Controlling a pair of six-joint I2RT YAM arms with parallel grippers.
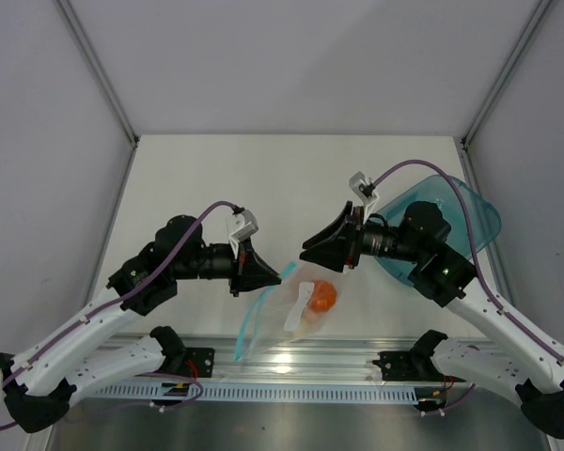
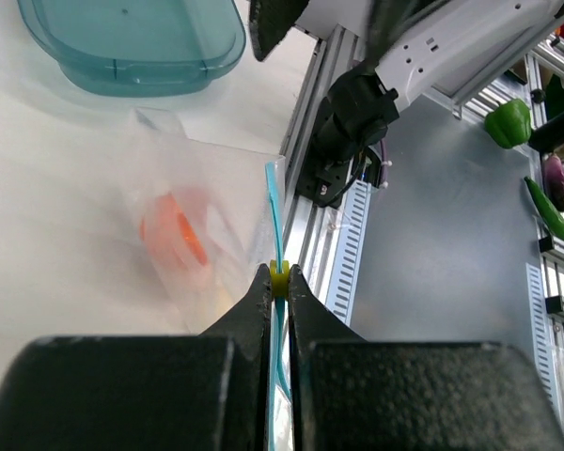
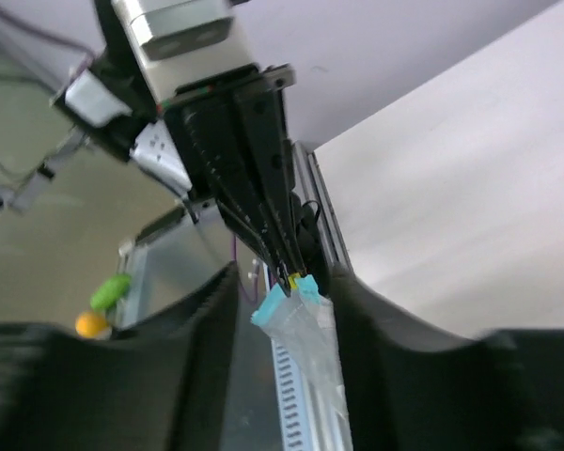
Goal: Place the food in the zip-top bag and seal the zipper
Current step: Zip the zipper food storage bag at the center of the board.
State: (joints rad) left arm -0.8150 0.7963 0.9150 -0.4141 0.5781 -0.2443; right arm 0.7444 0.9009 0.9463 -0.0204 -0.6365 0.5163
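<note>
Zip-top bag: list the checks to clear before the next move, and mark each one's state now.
1. Orange-red lump inside the zip-top bag: ok.
2. Pale ball inside too: cannot tell.
3. Left gripper shut on the zipper's yellowish end: ok.
4. Right gripper open, one finger on each side of the zipper: ok.
5. Zipper sealed along its whole length: cannot tell.
6. Teal plate apart from the bag: ok.
</note>
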